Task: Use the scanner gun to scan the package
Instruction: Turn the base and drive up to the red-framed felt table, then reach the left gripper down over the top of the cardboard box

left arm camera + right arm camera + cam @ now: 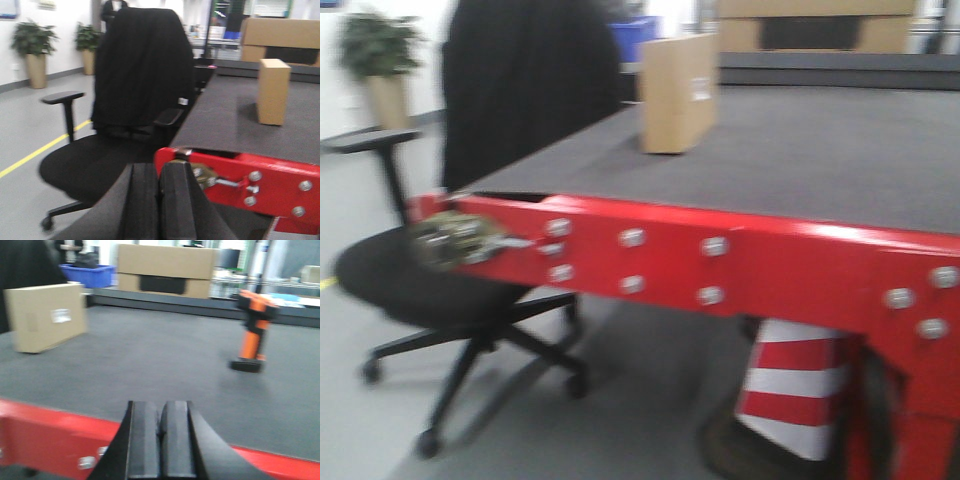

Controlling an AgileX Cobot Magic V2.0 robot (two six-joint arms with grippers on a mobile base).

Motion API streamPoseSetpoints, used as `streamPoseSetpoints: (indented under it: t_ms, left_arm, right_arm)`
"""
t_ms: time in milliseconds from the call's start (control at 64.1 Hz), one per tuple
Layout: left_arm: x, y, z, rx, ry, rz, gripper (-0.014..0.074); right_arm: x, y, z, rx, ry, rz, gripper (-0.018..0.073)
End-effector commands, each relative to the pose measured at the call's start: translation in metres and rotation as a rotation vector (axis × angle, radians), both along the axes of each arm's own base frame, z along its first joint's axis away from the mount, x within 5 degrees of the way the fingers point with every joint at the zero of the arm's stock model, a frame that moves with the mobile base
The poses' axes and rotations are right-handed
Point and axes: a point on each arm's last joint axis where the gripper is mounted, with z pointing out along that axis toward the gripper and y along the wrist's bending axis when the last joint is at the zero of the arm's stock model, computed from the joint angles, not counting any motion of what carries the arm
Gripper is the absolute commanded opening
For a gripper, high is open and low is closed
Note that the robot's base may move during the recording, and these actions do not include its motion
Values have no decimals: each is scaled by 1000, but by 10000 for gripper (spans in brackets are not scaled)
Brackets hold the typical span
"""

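The right claw (160, 421), closed tight and empty, is nearest the scanner gun (252, 334), standing upright ahead to its right.

I cannot read any words or numbers here. The package (44, 316) has a small white sticker (61, 315) on its side, but it is too blurry for me to read. I also see a little white tag (183, 101) by the back of the black chair (85, 165). It is too small for me to read.
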Motion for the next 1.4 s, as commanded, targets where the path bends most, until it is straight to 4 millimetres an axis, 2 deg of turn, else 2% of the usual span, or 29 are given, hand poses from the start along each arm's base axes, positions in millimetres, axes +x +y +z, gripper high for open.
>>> streamPoseSetpoints:
  t_ms: [0, 1389]
  left_arm:
    - [-1, 0, 2, -12, -20, -5, -111]
    - [-1, 0, 2, -12, -20, -5, -111]
  right_arm:
    - [0, 0, 2, -7, -24, -2, -162]
    - [0, 0, 2, -7, -24, -2, -162]
